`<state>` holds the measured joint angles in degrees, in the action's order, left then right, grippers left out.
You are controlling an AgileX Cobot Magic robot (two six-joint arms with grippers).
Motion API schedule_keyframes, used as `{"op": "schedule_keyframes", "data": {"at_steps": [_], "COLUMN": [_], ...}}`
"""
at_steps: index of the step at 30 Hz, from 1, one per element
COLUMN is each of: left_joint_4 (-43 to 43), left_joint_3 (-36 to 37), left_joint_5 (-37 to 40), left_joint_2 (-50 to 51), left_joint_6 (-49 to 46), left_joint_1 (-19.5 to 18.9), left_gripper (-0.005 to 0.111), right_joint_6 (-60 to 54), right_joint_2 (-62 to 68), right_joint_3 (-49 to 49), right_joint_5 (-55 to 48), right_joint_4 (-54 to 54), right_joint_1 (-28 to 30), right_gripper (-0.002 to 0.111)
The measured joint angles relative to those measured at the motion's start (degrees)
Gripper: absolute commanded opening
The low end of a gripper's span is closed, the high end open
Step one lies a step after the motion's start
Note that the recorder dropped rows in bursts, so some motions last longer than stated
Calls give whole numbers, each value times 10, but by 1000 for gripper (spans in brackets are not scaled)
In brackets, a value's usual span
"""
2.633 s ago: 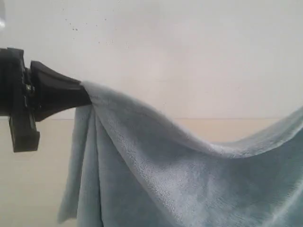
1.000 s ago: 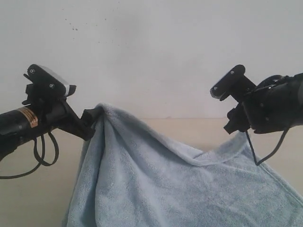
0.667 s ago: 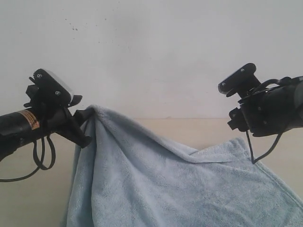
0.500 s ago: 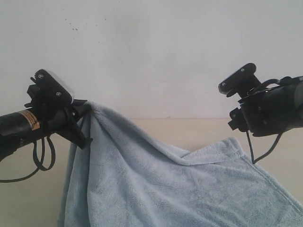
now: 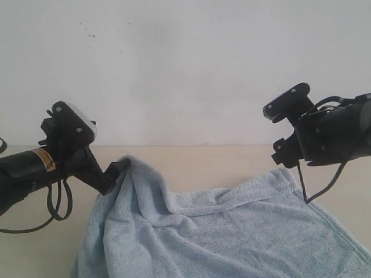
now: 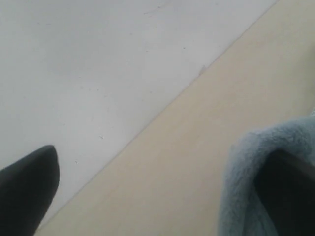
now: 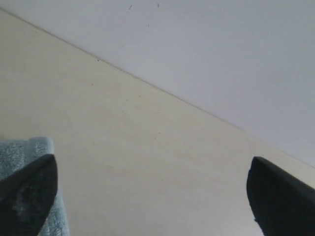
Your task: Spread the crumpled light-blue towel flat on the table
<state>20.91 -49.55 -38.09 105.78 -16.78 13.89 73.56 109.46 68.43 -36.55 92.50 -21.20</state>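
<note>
2 sets spread wide: left fingers (image 6: 27, 191) under a towel (image 5: 220, 231) fold, right fingers (image 7: 275, 196) bare over table (image 5: 197, 159).

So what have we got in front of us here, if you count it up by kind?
towel: 1
table: 1
claws: 2, the left claw and the right claw
Total: 4
</note>
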Motion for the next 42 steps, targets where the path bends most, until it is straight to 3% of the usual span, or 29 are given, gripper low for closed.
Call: {"op": "schedule_keyframes", "data": {"at_steps": [3,10,17,19,22,23,25,31,36,42], "left_joint_4": [0,114,157,138,92,82,71,33,-32,-49], "left_joint_3": [-1,-49,-52,-52,-52,-52,-52,-52,-52,-52], "left_joint_5": [29,283,391,427,483,497,524,595,635,646], "left_joint_2": [-4,-11,-50,-64,-87,-93,-102,-125,-129,-129], "left_joint_6": [19,205,268,270,271,271,271,270,270,270], "left_joint_1": [0,0,12,20,38,46,62,102,105,105], "left_gripper": [108,102,102,101,89,81,64,4,4,4], "right_joint_6": [0,-16,-70,-83,-91,-97,-132,-328,-486,-552], "right_joint_2": [0,0,1,1,1,1,1,1,1,9], "right_joint_3": [0,0,0,0,0,0,0,0,0,0], "right_joint_5": [16,100,178,177,136,119,80,30,-38,-141], "right_joint_4": [-42,-127,-197,-208,-236,-251,-294,-479,-601,-625], "right_joint_1": [0,0,0,0,0,0,0,0,0,9], "right_gripper": [97,97,94,84,44,25,0,1,1,1]}}
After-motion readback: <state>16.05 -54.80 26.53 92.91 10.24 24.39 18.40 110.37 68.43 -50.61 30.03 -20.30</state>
